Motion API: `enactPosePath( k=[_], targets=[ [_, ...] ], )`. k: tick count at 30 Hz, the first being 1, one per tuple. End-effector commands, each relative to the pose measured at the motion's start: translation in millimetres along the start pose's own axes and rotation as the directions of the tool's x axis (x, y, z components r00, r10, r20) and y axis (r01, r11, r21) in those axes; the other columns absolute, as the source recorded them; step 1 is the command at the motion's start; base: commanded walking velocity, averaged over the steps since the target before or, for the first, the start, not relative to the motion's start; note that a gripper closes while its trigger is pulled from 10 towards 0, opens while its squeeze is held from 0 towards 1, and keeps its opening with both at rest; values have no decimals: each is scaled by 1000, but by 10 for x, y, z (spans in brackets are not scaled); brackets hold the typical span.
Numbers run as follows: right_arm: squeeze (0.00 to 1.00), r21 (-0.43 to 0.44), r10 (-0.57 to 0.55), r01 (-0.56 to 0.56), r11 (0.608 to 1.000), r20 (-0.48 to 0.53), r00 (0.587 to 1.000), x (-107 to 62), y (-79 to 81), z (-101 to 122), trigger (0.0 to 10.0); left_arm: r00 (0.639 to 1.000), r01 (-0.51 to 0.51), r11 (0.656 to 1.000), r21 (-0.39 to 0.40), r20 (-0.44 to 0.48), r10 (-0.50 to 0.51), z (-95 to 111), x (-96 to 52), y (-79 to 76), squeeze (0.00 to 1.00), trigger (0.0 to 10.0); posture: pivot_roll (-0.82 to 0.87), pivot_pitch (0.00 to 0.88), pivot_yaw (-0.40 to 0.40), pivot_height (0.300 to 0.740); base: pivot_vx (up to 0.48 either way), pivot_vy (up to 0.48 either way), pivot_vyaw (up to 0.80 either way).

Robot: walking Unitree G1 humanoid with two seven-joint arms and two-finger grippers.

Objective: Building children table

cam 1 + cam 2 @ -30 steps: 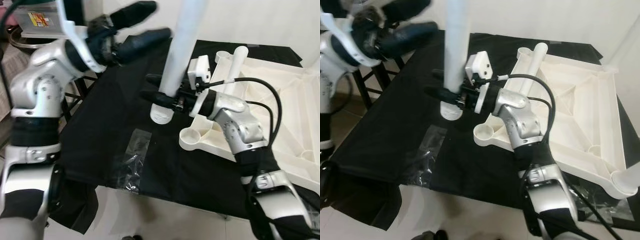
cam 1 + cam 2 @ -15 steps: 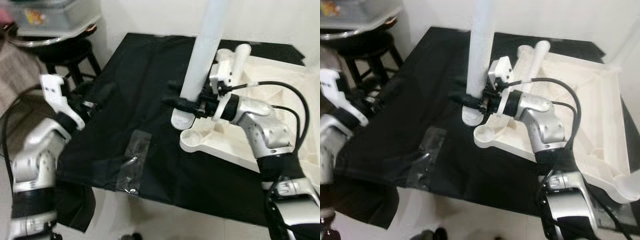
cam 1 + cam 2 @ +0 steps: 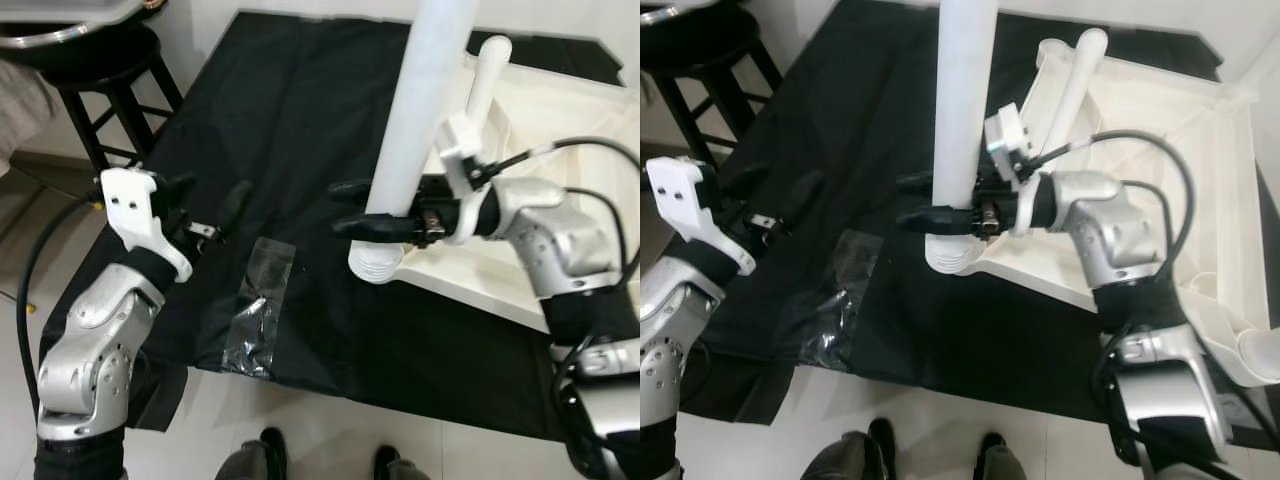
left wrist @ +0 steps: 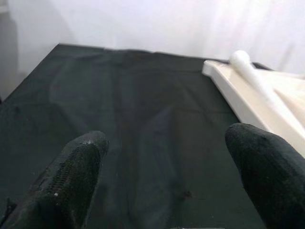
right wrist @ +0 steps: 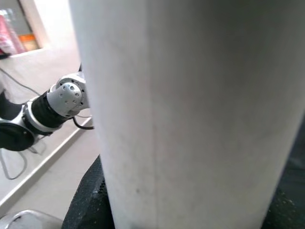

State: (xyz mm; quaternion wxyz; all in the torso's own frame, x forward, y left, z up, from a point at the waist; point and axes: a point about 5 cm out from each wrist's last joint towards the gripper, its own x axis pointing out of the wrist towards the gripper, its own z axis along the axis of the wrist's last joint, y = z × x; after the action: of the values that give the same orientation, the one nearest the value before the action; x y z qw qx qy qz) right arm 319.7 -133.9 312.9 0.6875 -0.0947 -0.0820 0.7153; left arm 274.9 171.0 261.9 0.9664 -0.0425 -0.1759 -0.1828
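My right gripper [image 3: 372, 210] is shut on a long white table leg [image 3: 412, 120], held nearly upright. Up close, the leg [image 5: 181, 95] sits between the right gripper's black fingers. Its ribbed lower end [image 3: 375, 264] hangs at the near corner of the upside-down white tabletop [image 3: 560, 110], hiding the corner socket. A second white leg [image 3: 487, 72] lies at the tabletop's far corner. My left gripper [image 3: 210, 197] is open and holds nothing, low over the left side of the black cloth [image 3: 290, 110]. Its fingers [image 4: 71, 176] stand wide apart, pointing across the cloth at the wall.
A patch of clear tape [image 3: 256, 305] lies on the cloth near its front edge. A black stool [image 3: 100, 60] stands to the left of the table. A person's shoes [image 3: 262, 458] show on the tiled floor in front.
The camera has tilted down. My left arm has dropped from high up to just above the cloth's left side. The right gripper has carried the leg right, to the tabletop's near corner.
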Motion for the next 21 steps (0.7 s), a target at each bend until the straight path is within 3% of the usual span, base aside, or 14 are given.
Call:
enactPosePath(
  k=[1,3,9,17,21],
  targets=[
    [0,-7,43,-42,999,5,999,44,31,28,10000,1000,-22,1000,11,-11,22,1,-38,-23,0,10000,-19,429,15,740,0,-461,0],
    [0,-8,48,-48,999,16,999,93,24,41,10000,998,-62,998,21,-9,62,32,-32,-15,0,10000,-15,431,19,740,0,-459,0],
    [0,9,25,-25,1000,48,999,179,-22,45,10000,991,-133,991,12,-3,133,51,-38,15,0,10000,-7,426,28,740,0,0,0],
    [0,10,136,-136,991,19,991,259,80,-24,10000,986,-165,986,33,0,165,56,-41,17,0,10000,-10,401,18,740,0,0,0],
    [0,-17,155,-155,988,11,988,400,80,-64,10000,982,-186,981,51,-2,187,55,-40,19,0,10000,-11,402,12,740,0,0,0]
  ],
)
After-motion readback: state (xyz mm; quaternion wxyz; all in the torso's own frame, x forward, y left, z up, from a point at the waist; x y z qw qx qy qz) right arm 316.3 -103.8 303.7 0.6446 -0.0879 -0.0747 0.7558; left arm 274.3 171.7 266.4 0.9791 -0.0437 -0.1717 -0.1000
